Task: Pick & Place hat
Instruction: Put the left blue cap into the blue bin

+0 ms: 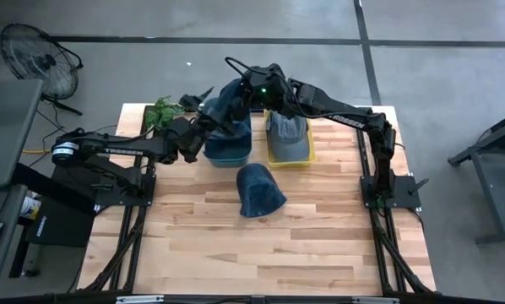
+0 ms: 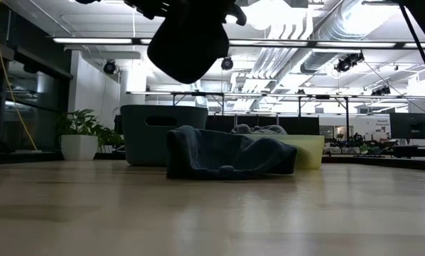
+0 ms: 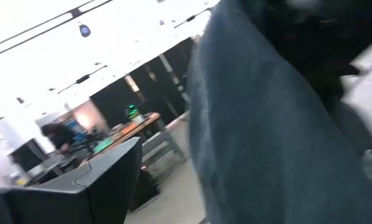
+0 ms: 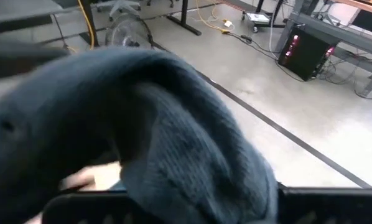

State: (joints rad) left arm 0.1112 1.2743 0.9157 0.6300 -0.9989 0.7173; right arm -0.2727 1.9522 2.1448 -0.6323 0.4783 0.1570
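On the wooden counter point(image 1: 236, 236) two bins stand at the far side: a dark blue bin point(image 1: 229, 149) and a yellow bin point(image 1: 290, 150) that already holds a grey hat point(image 1: 286, 129). A blue hat point(image 1: 258, 189) lies loose in front, still to be placed. Above the blue bin, a dark hat point(image 1: 227, 105) hangs lifted between the left pincer point(image 1: 203, 124) and right pincer point(image 1: 251, 95); the right one grips it.

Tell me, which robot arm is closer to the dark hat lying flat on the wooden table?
Left, but only slightly. Both grippers hang raised above the bins behind the table hat, only the right one holding a lifted hat: left gripper off its left-rear, right gripper farther back.
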